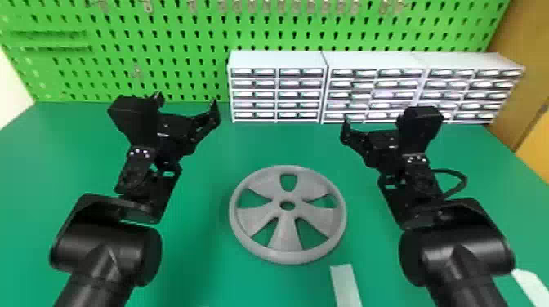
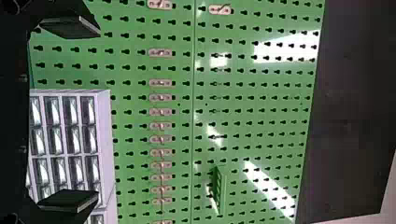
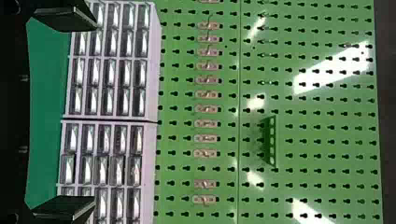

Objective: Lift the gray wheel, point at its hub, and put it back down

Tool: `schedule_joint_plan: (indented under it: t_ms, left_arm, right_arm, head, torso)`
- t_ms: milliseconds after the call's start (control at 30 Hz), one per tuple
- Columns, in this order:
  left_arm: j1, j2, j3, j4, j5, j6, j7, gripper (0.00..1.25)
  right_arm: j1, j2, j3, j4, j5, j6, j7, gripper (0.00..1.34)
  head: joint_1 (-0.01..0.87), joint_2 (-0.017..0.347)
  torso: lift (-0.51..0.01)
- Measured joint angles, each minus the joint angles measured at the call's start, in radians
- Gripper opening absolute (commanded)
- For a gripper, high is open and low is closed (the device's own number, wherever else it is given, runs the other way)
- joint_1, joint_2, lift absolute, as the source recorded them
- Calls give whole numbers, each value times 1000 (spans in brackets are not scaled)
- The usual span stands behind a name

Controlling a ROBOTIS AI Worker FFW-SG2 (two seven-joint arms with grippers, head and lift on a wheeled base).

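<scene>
The gray wheel (image 1: 286,241) lies flat on the green table (image 1: 200,261), its round hub (image 1: 287,205) facing up, between the two arms. Beyond it to the left, my left gripper (image 1: 186,102) is held up with its fingers spread and nothing between them. My right gripper (image 1: 369,122) is raised on the other side, beyond and to the right of the wheel. In the left wrist view my left gripper (image 2: 70,114) has its two pads wide apart. The right wrist view has my right gripper (image 3: 65,114) likewise spread, holding nothing.
White drawer cabinets (image 1: 277,60) line the table's back edge before a green pegboard (image 1: 163,36). A pale strip (image 1: 345,285) lies nearer the front, just right of the wheel. Another pale piece (image 1: 531,285) is at the right front, beside my right arm.
</scene>
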Motion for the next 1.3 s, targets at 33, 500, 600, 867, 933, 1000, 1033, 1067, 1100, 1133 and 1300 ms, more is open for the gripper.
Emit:
schedule_joint_plan:
  t_ms: [33,500,600,867,933,1000,1033,1067,1100,1133,1300]
  left_arm:
    - [0,0,0,0,3,0,0,1164]
    - [-4,0,-2,1,38,-28,0,1147]
    - [-7,0,-5,2,21,-37,0,1147]
    - [-9,11,-38,3,20,-47,71,1147]
    - [-10,20,-55,4,22,-56,91,1147]
    - [-11,25,-68,5,27,-62,96,1147]
    - [-11,27,-72,7,31,-64,96,1147]
    - [-11,29,-75,8,36,-66,96,1147]
    - [-11,30,-77,9,42,-67,96,1147]
    - [-11,31,-80,11,51,-69,95,1147]
    - [-14,39,-95,19,99,-69,95,1147]
  right_arm:
    - [-1,0,1,0,0,0,0,1333]
    - [-7,-1,11,5,0,0,0,1333]
    - [-6,-1,12,5,-1,0,0,1333]
    - [-6,-2,15,6,-2,0,0,1333]
    - [-6,-2,15,6,-3,0,0,1333]
    - [-5,-2,14,6,-4,0,0,1333]
    - [-5,-2,14,6,-5,0,0,1333]
    - [-5,-2,14,6,-5,0,0,1333]
    - [-5,-2,14,7,-5,0,0,1333]
    - [-5,-2,14,7,-6,0,0,1333]
    - [-5,-2,14,8,-7,0,0,1333]
  head:
    - [692,48]
    - [692,48]
    - [692,48]
    - [692,48]
    - [692,48]
    - [692,48]
    - [692,48]
    - [692,48]
    - [692,48]
    - [692,48]
    - [692,48]
  torso:
    - [-88]
    - [-88]
    - [-88]
    - [-88]
    - [-88]
    - [-88]
    - [-88]
    - [-88]
    - [-88]
    - [-88]
    - [-88]
